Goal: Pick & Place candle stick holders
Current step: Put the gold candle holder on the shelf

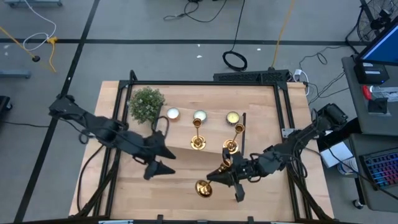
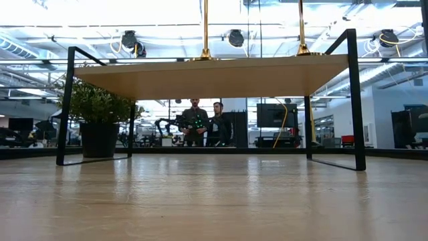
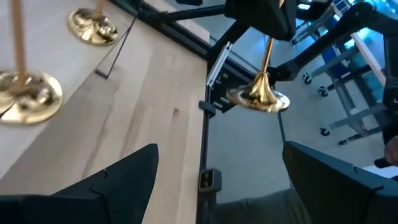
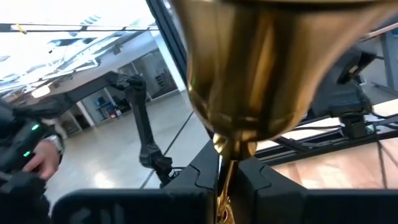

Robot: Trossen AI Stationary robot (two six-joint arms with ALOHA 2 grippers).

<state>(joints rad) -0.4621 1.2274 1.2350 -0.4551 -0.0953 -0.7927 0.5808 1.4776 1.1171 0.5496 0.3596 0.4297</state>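
Observation:
Two gold candle stick holders [image 1: 198,140] [image 1: 231,145] stand by their round bases on a low wooden shelf [image 1: 214,130]. Their bases also show in the left wrist view [image 3: 25,93] [image 3: 92,27]. My right gripper [image 1: 224,174] is shut on the third holder [image 3: 260,87], near the table's front edge. My left gripper [image 1: 169,160] hovers open to the left of it, its fingers [image 3: 124,180] pointing toward the held holder and touching nothing. My right gripper pinches the holder's thin stem [image 4: 227,163] between its two fingers, just below the cup [image 4: 249,81]. The fingers come roughly level from the table's right side and lie across the stem. The holder hangs tilted, its flared base [image 3: 258,98] lowest and clear of the table.
Three pale tealight candles [image 1: 172,114] [image 1: 199,115] [image 1: 232,117] sit along the shelf's far edge. A bushy green plant [image 1: 147,103] stands at the far left. Bare tabletop [image 1: 186,205] lies in front of the shelf. Two people [image 2: 204,124] stand in the room beyond.

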